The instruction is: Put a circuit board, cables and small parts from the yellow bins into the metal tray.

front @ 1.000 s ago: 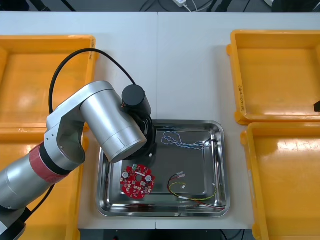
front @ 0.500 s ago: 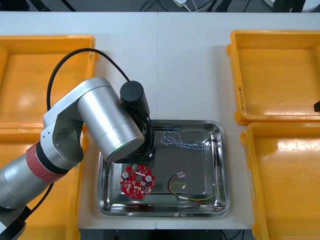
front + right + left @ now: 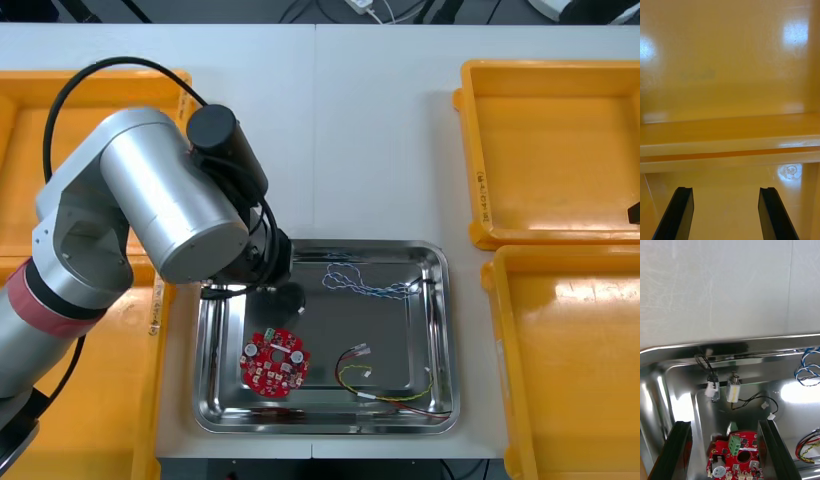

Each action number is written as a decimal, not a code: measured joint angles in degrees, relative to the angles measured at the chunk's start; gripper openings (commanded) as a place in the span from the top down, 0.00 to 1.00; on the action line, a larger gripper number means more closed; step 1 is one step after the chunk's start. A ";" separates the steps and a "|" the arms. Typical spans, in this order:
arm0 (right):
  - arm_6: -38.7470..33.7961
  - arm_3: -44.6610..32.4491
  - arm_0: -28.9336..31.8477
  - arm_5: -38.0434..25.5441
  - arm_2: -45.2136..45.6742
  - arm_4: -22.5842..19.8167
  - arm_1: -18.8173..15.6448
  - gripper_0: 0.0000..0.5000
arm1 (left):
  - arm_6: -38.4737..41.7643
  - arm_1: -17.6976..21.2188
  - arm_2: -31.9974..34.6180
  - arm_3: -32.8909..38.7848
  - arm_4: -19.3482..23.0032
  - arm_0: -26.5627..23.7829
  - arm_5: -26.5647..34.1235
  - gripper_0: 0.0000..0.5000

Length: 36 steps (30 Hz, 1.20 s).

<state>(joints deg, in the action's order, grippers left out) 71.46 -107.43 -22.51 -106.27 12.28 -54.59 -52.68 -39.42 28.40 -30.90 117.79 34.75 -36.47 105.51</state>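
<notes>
Closest, between wide-spread left gripper (image 3: 722,423) fingers: round red circuit board (image 3: 738,455), green terminal block, partly cut off, flat in metal tray (image 3: 673,352) near-left corner; beyond, small metal part (image 3: 733,390) trailing black cable (image 3: 752,400); right gripper (image 3: 725,193) wide over yellow bin (image 3: 730,127).

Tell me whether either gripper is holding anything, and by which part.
Nothing is held. The left gripper is open over the metal tray, where the circuit board lies loose; the right gripper is open over a yellow bin.
</notes>
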 measured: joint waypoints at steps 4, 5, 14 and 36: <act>0.00 0.00 0.00 0.00 0.00 0.00 0.00 0.00 | -0.05 1.13 1.59 0.10 1.68 -0.35 0.04 0.00; 0.00 0.00 0.00 0.00 0.00 0.00 0.00 0.00 | -0.06 1.49 2.05 0.13 2.31 -0.43 0.04 0.00; 0.00 0.00 0.02 -0.01 0.01 -0.01 0.00 0.00 | -2.52 5.15 6.28 0.19 7.81 -1.65 0.09 0.00; 0.00 0.00 0.05 -0.02 0.01 -0.02 0.00 0.00 | -14.16 15.80 18.77 0.48 20.78 -1.81 4.02 0.00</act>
<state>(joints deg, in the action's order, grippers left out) 71.46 -107.43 -22.46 -106.29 12.29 -54.61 -52.68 -53.58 44.20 -12.14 118.27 55.54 -38.29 109.53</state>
